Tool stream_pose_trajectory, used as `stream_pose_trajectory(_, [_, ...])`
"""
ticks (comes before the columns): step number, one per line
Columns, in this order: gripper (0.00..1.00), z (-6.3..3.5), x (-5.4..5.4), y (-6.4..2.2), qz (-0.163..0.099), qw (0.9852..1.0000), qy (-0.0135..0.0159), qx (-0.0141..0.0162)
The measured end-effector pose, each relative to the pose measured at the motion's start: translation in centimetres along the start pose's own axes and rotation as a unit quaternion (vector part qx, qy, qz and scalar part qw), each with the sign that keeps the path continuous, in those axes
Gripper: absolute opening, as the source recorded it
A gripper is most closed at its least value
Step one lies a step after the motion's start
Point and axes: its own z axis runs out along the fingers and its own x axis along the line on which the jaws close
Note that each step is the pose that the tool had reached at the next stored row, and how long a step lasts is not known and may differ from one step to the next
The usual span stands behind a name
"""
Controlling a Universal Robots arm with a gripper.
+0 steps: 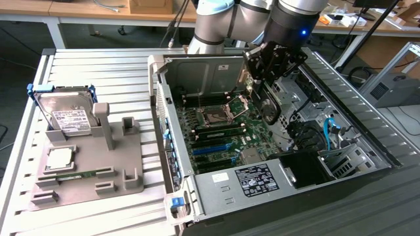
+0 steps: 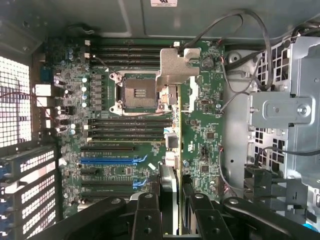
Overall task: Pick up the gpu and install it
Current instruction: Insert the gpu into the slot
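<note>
Silver bracket (image 2: 176, 70): far end of gpu (image 2: 178, 110) (seen edge-on).
Gripper (image 2: 172, 200): clenched on gpu.
Gpu place: held upright above motherboard (image 2: 210, 135), inside open case (image 1: 196, 73), clear of slots.

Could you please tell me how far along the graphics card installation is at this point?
Done: the graphics card is picked up and clamped between the fingers of the gripper. In hand: it hangs edge-on above the motherboard, inside the open case. Left: the card is not yet seated in any slot, and the blue slot lies bare, apart from the card.
</note>
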Motion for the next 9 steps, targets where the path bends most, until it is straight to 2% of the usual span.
stream_pose_trajectory(9, [0.27,0.0,0.0,0.0,-0.024,0.9997,0.0001,-0.0006])
